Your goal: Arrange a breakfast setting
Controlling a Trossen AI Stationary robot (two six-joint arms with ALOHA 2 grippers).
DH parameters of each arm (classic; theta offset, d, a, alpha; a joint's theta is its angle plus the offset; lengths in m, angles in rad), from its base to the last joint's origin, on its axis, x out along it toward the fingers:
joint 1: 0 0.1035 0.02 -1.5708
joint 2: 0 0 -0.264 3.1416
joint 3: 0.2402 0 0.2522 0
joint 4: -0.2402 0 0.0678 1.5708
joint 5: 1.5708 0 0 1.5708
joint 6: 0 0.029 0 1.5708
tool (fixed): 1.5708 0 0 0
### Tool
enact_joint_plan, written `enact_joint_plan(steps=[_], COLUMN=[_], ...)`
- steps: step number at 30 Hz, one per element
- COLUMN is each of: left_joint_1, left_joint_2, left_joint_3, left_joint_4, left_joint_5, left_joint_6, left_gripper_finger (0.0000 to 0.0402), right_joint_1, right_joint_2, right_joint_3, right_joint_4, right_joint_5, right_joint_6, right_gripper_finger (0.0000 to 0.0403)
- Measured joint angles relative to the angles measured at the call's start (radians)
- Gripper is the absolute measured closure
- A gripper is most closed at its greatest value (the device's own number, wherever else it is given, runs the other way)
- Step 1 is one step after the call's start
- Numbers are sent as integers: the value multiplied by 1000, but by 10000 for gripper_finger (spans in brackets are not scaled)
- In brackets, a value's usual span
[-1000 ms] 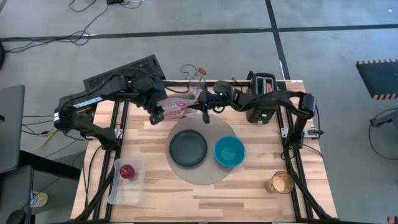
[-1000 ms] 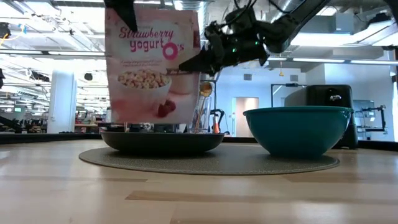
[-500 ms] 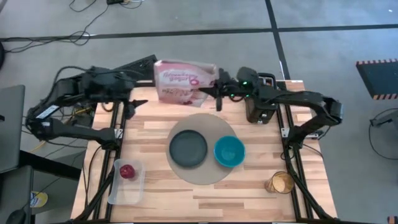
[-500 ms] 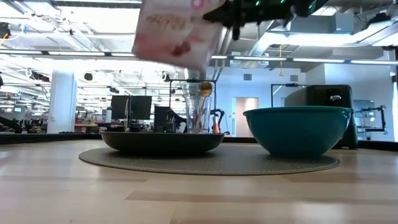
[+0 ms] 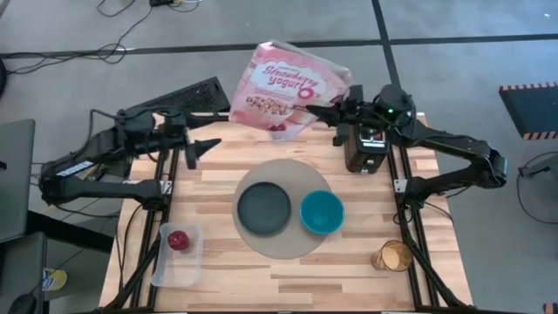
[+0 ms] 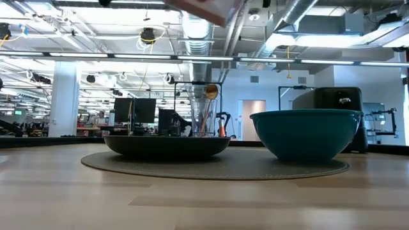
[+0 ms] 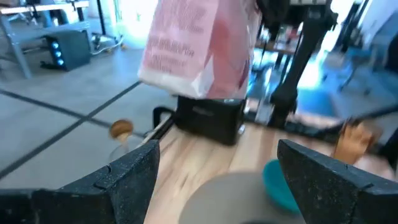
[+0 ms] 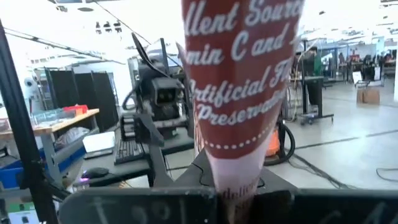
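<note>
Wooden slatted desk (image 5: 288,270) carries a large round grey mat (image 5: 283,246); on it sit a dark grey plate (image 5: 263,209) and, just beside, a smaller teal bowl (image 5: 322,212). Above the desk's far edge the right pincer (image 5: 324,112) grips a pink cereal bag (image 5: 286,90). The left pincer (image 5: 207,146) hovers open, empty. A small red apple (image 5: 178,240) lies in a clear plastic tub (image 5: 166,272).

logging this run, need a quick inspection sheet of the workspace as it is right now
surface: wooden table, round grey mat at centre.
job's things: dark plate and teal bowl on mat; red apple in clear tub; cereal bag held aloft over the far edge.
clutter: black toaster; glass at near right.
grippers: right gripper shut on bag; left gripper open, empty.
cables: on floor beyond table.
surroundings: grey floor, keyboard.
</note>
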State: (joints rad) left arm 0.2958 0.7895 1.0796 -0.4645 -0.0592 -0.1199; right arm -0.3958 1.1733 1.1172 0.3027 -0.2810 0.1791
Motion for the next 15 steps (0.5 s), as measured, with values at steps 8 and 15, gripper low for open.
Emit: enact_joint_plan(steps=[8, 15], left_joint_1=[-1, -1], left_joint_2=[91, 185], left_joint_3=[-74, -75], left_joint_4=[294, 453], left_joint_5=[3, 11], left_joint_6=[-91, -93], left_gripper_finger=[90, 90], right_joint_1=[3, 36], right_joint_2=[-13, 32], right_joint_3=[0, -1], right_joint_4=[62, 122], right_joint_5=[-1, -8], right_joint_6=[7, 15], right_gripper_finger=[379, 379])
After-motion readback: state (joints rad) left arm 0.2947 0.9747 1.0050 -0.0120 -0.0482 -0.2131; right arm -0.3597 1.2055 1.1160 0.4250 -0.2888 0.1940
